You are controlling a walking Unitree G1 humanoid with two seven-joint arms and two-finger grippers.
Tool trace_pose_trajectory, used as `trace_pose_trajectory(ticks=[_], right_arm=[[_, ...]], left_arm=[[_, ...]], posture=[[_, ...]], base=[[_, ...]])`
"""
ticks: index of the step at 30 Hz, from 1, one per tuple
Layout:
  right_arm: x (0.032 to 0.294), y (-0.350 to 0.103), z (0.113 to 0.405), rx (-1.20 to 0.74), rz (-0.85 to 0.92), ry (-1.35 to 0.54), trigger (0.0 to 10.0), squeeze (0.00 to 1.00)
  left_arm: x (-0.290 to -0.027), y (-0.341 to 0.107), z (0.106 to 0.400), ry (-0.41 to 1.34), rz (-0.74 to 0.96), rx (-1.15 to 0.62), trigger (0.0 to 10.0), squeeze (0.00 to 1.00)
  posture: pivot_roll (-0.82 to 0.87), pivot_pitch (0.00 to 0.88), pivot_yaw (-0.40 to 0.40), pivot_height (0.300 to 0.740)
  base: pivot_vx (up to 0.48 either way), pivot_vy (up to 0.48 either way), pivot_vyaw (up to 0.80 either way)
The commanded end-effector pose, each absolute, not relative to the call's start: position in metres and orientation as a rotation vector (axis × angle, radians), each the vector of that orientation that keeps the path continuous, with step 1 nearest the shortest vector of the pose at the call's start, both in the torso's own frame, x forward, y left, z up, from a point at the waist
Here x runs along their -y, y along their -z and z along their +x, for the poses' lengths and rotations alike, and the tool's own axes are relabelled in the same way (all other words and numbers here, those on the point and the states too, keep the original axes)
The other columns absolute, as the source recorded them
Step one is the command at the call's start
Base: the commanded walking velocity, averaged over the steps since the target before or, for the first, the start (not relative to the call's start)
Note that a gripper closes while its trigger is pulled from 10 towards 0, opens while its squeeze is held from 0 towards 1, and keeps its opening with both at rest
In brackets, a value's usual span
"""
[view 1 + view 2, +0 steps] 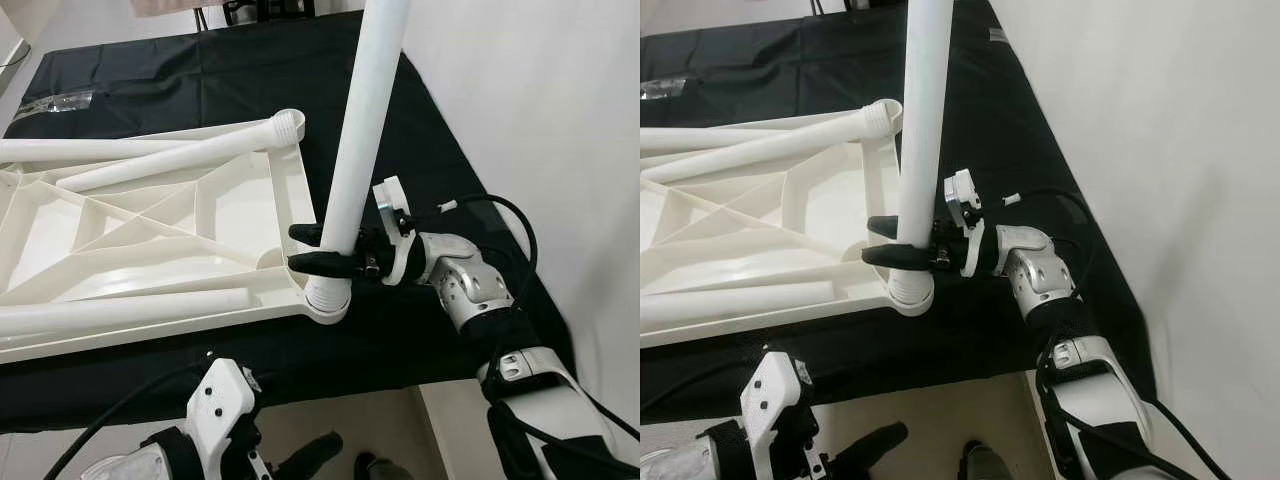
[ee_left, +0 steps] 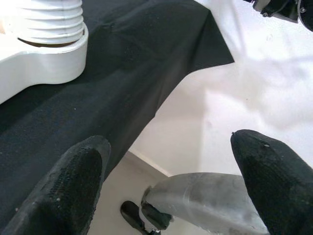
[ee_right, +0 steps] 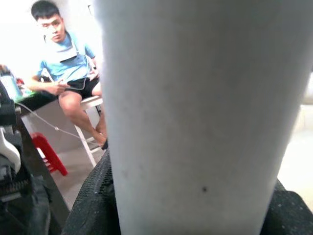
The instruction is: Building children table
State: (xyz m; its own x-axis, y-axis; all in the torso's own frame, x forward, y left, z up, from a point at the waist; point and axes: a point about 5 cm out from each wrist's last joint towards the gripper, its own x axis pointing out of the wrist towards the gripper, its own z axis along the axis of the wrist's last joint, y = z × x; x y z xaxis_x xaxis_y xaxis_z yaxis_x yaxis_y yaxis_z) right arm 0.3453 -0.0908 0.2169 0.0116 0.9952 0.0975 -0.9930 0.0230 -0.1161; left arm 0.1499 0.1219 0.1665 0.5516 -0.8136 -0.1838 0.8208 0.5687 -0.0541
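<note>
A white plastic tabletop point(image 1: 150, 240) lies upside down on a black cloth. One white table leg point(image 1: 360, 130) stands upright in the corner socket point(image 1: 328, 298) nearest me on the right. My right gripper point(image 1: 312, 248) is shut on that leg just above the socket, one black finger on each side; the leg point(image 3: 195, 112) sits close before the right wrist camera. Other white legs point(image 1: 180, 158) lie across the tabletop. My left gripper point(image 2: 171, 186) hangs low before the table edge, open with nothing between its fingers point(image 2: 68, 186).
The black cloth point(image 1: 200, 70) covers the surface and ends at an edge near me point(image 1: 300, 385). A white wall point(image 1: 540, 110) runs along the right. A person in a blue shirt point(image 3: 63, 54) sits on a white stool beside a red stool point(image 3: 46, 154).
</note>
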Motion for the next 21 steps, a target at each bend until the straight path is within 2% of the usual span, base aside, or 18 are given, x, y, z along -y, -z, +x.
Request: trace_pose_trajectory(ticks=[1, 7, 16, 17, 21], right_arm=[[0.076, -0.194, 0.339, 0.122, -0.124, -1.56, 10.0, 0.0], [0.076, -0.191, 0.34, 0.165, -0.254, -1.495, 10.0, 0.0], [0.085, -0.18, 0.338, 0.086, -0.332, -1.557, 10.0, 0.0], [0.085, -0.178, 0.338, 0.079, -0.406, -1.567, 10.0, 0.0], [0.084, -0.174, 0.339, 0.085, -0.509, -1.551, 10.0, 0.0]], left_arm=[[-0.125, -0.165, 0.145, 0.965, 0.048, -0.23, 10.0, 0.0], [-0.126, -0.165, 0.143, 0.966, 0.05, -0.24, 10.0, 0.0], [-0.126, -0.165, 0.142, 0.966, 0.049, -0.246, 10.0, 0.0], [-0.127, -0.165, 0.142, 0.965, 0.049, -0.244, 10.0, 0.0], [-0.127, -0.166, 0.142, 0.963, 0.048, -0.242, 10.0, 0.0]], posture=[[0.06, 0.318, 0.012, 0.74], [0.07, 0.318, 0.016, 0.74], [0.06, 0.319, 0.012, 0.74], [0.06, 0.32, 0.008, 0.74], [0.06, 0.323, 0.007, 0.74]], base=[[0.0, 0.0, 0.0], [0.0, 0.0, 0.0], [0.0, 0.0, 0.0], [0.0, 0.0, 0.0], [0.0, 0.0, 0.0]])
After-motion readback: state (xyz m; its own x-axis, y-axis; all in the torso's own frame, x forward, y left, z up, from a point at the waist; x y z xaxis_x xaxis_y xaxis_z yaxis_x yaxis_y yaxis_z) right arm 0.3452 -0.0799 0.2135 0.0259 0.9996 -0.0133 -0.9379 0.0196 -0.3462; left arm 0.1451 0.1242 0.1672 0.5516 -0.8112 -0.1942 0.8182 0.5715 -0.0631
